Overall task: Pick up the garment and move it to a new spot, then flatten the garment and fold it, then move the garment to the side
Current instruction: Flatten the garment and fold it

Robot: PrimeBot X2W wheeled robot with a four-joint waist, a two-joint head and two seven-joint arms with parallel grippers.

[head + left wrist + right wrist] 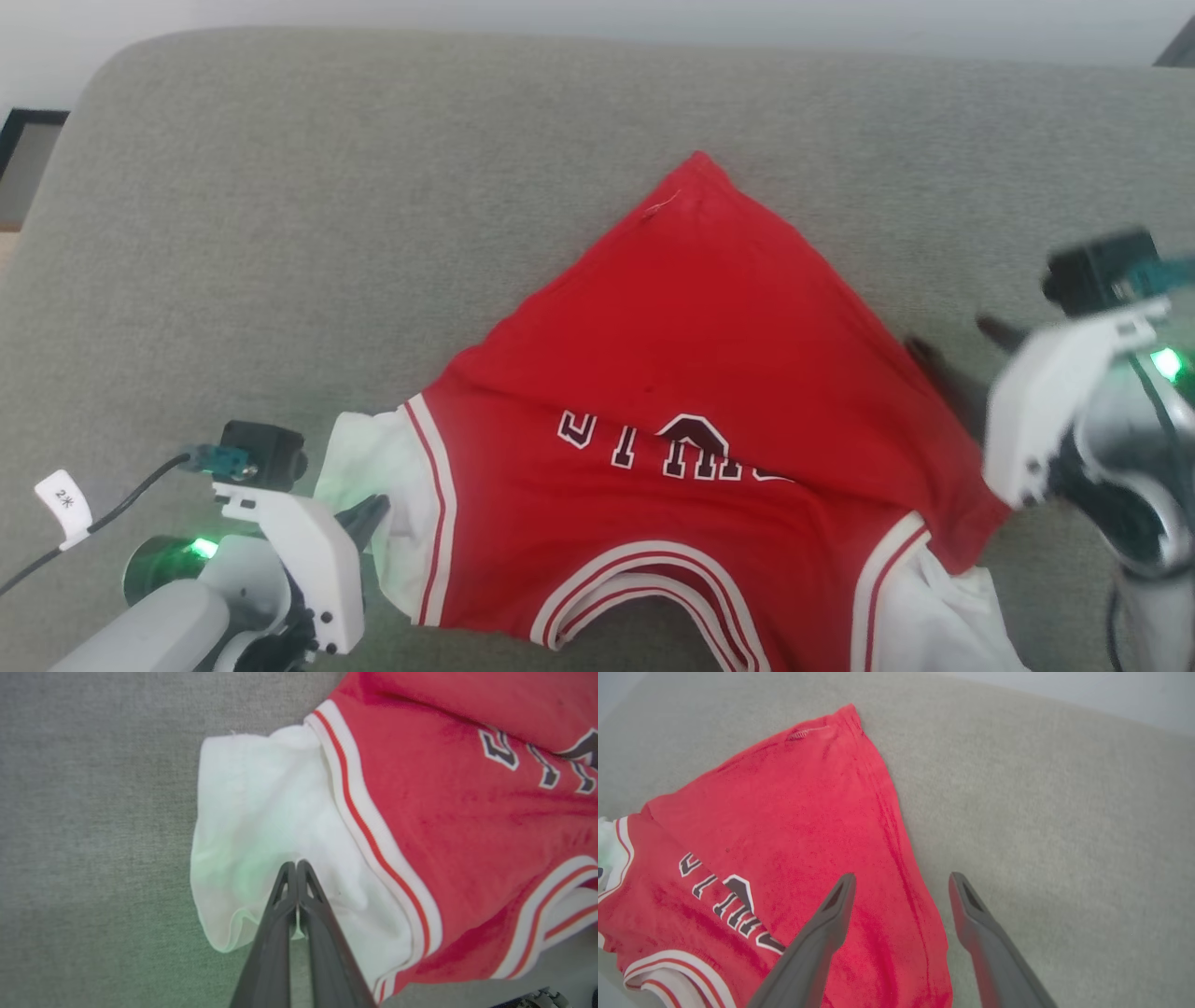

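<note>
Head view shows the garment (691, 355) lying on the grey-green padded surface (373, 187), chest lettering up. Its striped collar (635, 579) is nearest the robot and its body narrows to a point at the far end (700, 168), so it is spread but not yet square.

The left gripper (296, 865) rests on the white sleeve (261, 812) with its jaws closed tip to tip. Whether a fold of cloth is pinched between them cannot be told. The right gripper (903, 882) hangs over the garment's right edge with its jaws wide apart and nothing between them.

The cloth looks thin, light and entirely limp. It will likely drape and drag rather than hold a shape, and a pull at one point should skew the whole piece. It seems to cling a little to the nubby upholstery, so sliding it may bunch it up.

Nothing here looks fragile. The firmest places to grip are probably the doubled edges: the striped sleeve bands, the shoulder seams beside the collar and the hem corners. Taking hold at two matching points, one per arm, should keep it flat.
</note>
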